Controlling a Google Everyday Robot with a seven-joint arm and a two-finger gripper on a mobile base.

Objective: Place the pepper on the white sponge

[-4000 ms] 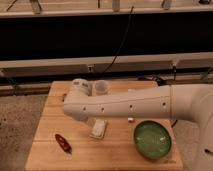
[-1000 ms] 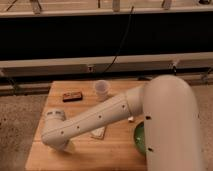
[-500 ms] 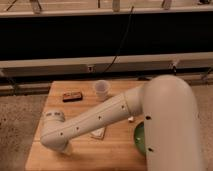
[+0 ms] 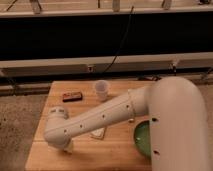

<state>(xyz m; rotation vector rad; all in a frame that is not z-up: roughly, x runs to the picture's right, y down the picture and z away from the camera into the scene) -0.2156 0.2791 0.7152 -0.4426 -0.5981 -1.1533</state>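
On a light wooden worktop (image 4: 107,156), seen from above and in front, a thick white robot arm (image 4: 110,112) sweeps from the 3 o'clock side across the middle to the 8 o'clock corner. Its rounded end sits low over that corner. The gripper (image 4: 64,146) hangs beneath it as a pale, blurred shape close above the wood. Whether the gripper is open, closed or holding anything cannot be told, since the arm's end covers most of it.

The pepper cannot be made out anywhere on the worktop. Its place, its long axis and the way its tapered end points cannot be told. The arm hides a wide band of the wood from 8 o'clock through the centre.

The white sponge (image 4: 98,133) lies a little toward 7 o'clock of the centre, showing just below the arm's lower edge. Only a pale corner and one edge peep out. The rest is under the arm, so its long axis is unsure.

A flat brown bar (image 4: 72,96) lies at 10 o'clock, its long axis running roughly 9 to 3, well apart from the sponge. A translucent white cup (image 4: 101,90) stands upright at 12 o'clock, just beyond the arm. A green bowl (image 4: 141,140) sits at 4 o'clock, its right part hidden by the arm's bulky upper section.

Beyond the worktop, toward 12 o'clock, a dark cable (image 4: 122,40) runs up across a pale rail and a dark wall. Speckled floor (image 4: 17,120) shows at 9 o'clock.
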